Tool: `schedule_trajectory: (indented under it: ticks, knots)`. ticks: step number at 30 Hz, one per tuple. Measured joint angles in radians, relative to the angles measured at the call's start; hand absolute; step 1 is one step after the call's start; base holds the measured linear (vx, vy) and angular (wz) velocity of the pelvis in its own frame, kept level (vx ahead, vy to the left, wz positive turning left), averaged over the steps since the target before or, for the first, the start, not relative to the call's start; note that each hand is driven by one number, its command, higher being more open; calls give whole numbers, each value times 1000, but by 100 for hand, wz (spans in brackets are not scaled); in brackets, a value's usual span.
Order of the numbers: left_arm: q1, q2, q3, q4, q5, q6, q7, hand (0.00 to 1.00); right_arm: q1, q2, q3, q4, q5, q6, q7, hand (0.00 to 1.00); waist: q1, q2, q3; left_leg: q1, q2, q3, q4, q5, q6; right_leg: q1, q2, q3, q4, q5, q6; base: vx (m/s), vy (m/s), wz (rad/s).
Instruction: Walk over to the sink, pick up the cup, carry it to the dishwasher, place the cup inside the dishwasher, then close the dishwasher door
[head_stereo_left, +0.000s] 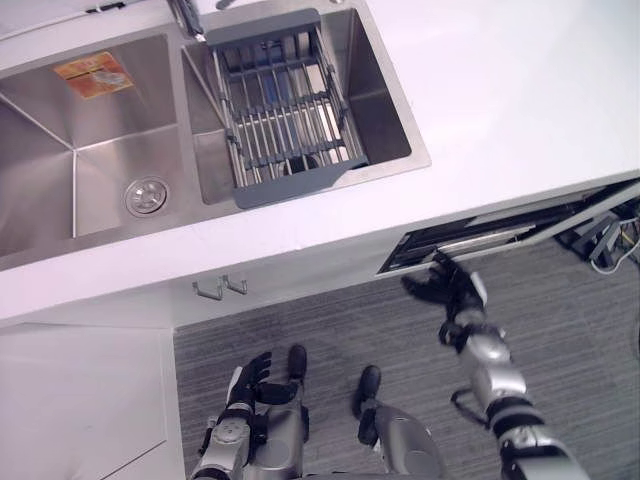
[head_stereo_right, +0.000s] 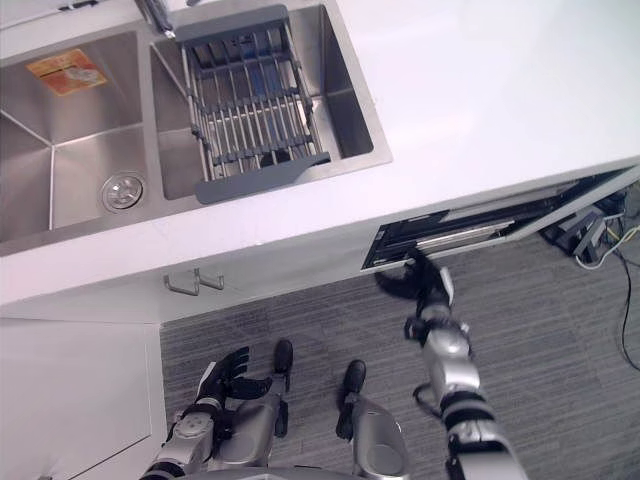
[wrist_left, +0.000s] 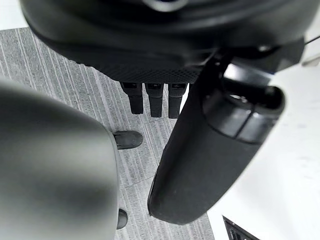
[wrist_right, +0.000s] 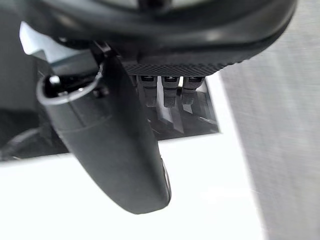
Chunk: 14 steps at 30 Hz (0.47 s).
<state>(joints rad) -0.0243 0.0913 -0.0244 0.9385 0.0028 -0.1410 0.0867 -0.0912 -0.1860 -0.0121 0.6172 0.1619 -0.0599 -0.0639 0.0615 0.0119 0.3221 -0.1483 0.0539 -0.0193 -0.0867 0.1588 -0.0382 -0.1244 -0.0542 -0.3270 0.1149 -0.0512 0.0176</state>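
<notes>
1. The sink has two steel basins set in the white desk. Its left basin holds a round drain and an orange sticker.
2. A grey rack spans the sink's right basin, rim to rim.
3. Right of the sink, under the desk's edge, the dishwasher door stands slightly ajar — the right hand sits just beneath its gap, fingers loosely spread.
4. Below the sink, over the grey floor, hangs the left hand — fingers relaxed, holding nothing.

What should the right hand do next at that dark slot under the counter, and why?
Probably press the right hand forward against the dishwasher door. A dark gap under the counter suggests the door is ajar, and the open, empty hand sits right at its edge. The left hand hangs idle, low.
</notes>
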Motion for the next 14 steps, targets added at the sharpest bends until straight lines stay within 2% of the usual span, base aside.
schedule_trajectory:
  ticks: [1,3,4,10,14]
  knots:
    - [5,9,3,9,1,4,0,90,60,30,-3,8,-61,2,-1,90,-1,-21,-22,12,-8,-2,0,-6,4,15,-10,-4,-1,-6,7,47,46,13]
    - [11,12,13,12,11,5,0,90,84,42,-4,32,-94,2,-3,90,-4,-35,-36,25,-16,-5,0,-11,7,30,-16,-5,-5,-11,13,46,58,7]
    - [23,18,18,20,36,6,0,90,111,56,-20,86,-130,1,-7,90,-10,-51,-68,35,-24,-8,-1,-15,13,45,-26,-7,-11,-13,16,40,54,7]
    - [39,23,23,51,52,9,-1,90,146,80,-89,268,-143,0,-20,90,-24,-58,-123,73,-50,-16,-6,-31,25,93,-50,-15,-25,-17,35,27,48,7]
    - [45,24,39,55,53,14,-2,90,170,103,-137,329,-99,0,-18,90,-26,-59,-131,98,-60,-22,-6,-39,27,126,-59,-23,-34,-19,44,29,29,6]
